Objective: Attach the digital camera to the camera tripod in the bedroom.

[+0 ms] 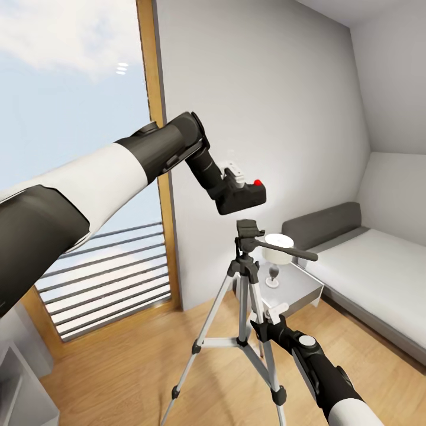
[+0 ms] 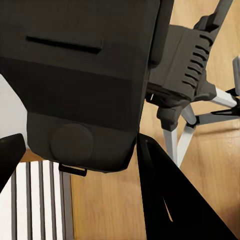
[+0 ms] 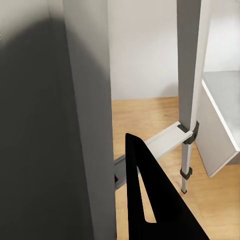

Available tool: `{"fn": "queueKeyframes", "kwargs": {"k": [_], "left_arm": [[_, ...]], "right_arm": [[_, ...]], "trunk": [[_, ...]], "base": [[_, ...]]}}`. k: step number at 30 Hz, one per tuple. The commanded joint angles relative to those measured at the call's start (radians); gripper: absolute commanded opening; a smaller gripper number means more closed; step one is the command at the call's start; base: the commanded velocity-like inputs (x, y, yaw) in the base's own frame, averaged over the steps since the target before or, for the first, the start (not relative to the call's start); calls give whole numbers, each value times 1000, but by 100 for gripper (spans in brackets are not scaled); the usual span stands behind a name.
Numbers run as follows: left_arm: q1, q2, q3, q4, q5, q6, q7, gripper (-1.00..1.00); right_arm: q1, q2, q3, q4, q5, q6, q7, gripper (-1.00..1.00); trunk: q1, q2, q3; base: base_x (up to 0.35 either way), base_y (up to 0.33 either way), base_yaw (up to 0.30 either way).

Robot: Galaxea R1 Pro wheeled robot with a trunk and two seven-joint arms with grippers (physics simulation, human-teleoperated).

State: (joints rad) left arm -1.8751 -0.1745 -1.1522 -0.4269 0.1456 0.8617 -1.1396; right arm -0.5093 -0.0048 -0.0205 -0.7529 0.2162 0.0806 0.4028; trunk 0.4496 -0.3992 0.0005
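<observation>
One digital camera [image 1: 242, 195] above camera tripod [image 1: 248, 236]

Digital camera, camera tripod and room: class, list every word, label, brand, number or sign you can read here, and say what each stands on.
None can be read.
The digital camera shows a red spot and a slot, no lettering.
The camera tripod bears no readable marking.
</observation>
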Motion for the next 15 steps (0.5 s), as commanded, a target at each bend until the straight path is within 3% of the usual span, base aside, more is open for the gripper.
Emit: {"fn": "queueKeyframes", "kwargs": {"k": [1,10,15], "left_arm": [[-1,0,-6,-1,7,4,0,-100],[-1,0,-6,-8,9,0,2,-100],[-1,0,-6,-10,16,-42,4,-100]], "right_arm": [[0,0,-3,-2,5,5,5,-100],[0,0,-3,-2,5,5,5,-100],[0,0,-3,-2,5,5,5,-100]], "trunk": [[0,-1,-1],[0,-1,-1],[0,-1,-1]], "base": [[0,0,0],[0,0,0],[0,0,0]]}}
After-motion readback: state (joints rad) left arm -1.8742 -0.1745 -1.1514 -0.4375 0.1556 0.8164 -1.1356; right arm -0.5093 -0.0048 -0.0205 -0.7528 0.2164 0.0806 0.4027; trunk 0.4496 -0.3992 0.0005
